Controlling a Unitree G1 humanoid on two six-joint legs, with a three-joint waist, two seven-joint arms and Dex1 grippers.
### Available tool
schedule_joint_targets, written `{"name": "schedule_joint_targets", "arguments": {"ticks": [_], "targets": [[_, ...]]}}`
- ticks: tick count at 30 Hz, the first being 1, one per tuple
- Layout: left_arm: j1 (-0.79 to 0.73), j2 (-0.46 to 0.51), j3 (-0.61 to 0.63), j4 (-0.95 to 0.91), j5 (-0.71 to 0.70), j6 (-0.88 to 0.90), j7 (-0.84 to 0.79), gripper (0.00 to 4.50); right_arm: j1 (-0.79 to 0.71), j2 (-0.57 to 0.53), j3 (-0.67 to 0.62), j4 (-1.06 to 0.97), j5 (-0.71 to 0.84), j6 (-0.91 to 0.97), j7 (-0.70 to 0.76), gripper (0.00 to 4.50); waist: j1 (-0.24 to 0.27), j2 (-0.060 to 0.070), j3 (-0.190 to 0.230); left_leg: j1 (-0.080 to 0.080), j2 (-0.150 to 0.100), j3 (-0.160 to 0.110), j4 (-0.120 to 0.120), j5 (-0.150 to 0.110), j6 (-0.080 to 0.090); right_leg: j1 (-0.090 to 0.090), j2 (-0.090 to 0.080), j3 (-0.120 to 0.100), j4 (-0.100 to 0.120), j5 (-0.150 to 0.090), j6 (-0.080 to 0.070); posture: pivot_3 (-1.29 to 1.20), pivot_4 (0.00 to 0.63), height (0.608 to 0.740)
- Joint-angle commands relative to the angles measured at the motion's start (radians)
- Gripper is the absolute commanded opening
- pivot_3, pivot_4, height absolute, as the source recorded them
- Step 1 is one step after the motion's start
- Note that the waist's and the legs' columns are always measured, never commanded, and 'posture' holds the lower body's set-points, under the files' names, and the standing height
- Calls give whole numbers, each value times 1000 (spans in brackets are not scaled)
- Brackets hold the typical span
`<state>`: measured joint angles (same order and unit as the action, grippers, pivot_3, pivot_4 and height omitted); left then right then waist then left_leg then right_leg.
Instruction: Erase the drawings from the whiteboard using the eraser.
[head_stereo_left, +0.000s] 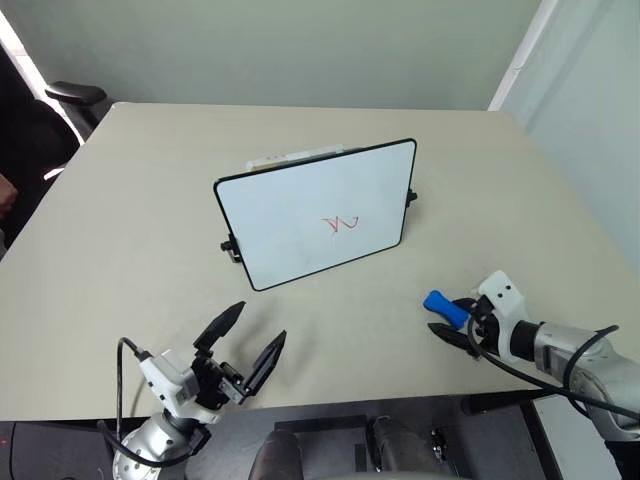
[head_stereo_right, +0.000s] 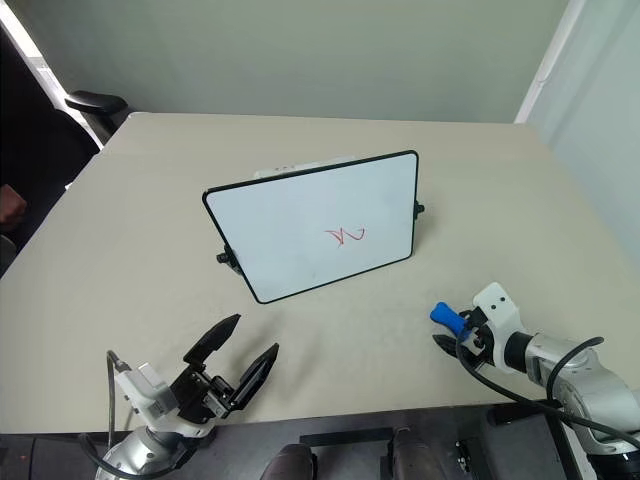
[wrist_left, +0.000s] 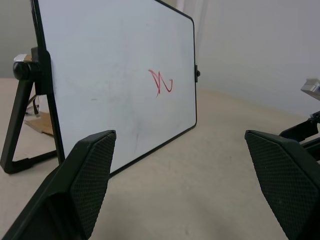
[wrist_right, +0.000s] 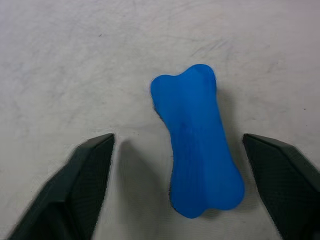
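Lengthwise, eraser (wrist_right: 198, 145) (blue) between fingers (wrist_right: 75, 190)

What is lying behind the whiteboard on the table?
Above the whiteboard top edge, a pale flat thing peeks out; the left wrist view shows brownish card beside the stand. The rest is covered.

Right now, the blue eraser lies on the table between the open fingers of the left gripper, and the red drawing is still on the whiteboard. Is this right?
Not quite: the blue eraser lies between the open fingers of the right gripper, not the left, as the right wrist view shows. The red drawing is indeed on the whiteboard.
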<state>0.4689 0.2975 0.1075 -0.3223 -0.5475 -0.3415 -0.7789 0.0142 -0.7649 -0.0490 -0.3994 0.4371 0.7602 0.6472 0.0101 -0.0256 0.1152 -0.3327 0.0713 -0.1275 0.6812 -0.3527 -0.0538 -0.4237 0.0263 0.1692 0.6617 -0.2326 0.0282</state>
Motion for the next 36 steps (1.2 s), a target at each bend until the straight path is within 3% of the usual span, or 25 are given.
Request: {"name": "schedule_joint_targets", "arguments": {"ticks": [1,7,9,16,21,28,36], "targets": [[0,-1,7,-13,1,-9,-2,4500,-7,-24,9,-1,-29,-31,27,2877,0,0,0,0,0,0,0,0,0,0,0,0,0,0,0,0,150,740],[0,-4,0,-18,7,-9,0,4500,-12,-38,15,-18,-50,-37,41,813,0,0,0,0,0,0,-1,0,0,0,0,0,0,0,0,0,150,740],[0,-4,-1,-20,7,-9,0,4500,-11,-41,8,-41,-44,-30,43,474,0,0,0,0,0,0,0,0,0,0,0,0,0,0,0,0,150,740],[4,-6,-11,-34,10,-7,0,4500,-39,-24,-28,-127,-25,6,8,474,0,0,0,0,0,0,0,0,0,0,0,0,0,0,0,0,150,740],[10,-7,-22,-48,14,-8,2,4500,-171,72,-47,-190,26,42,-64,474,-5,0,0,1,0,0,0,0,0,0,0,0,0,0,0,0,150,740],[18,-6,-33,-66,17,-8,4,4500,-388,218,83,-142,-47,48,-180,474,-7,0,0,2,0,-1,0,0,0,-3,0,0,1,1,1,0,150,740],[23,-4,-30,-78,14,-8,10,4500,-499,321,216,-23,-168,-72,-210,474,-2,0,0,0,0,-3,0,0,0,-7,-1,0,0,4,10,0,150,740]]}}
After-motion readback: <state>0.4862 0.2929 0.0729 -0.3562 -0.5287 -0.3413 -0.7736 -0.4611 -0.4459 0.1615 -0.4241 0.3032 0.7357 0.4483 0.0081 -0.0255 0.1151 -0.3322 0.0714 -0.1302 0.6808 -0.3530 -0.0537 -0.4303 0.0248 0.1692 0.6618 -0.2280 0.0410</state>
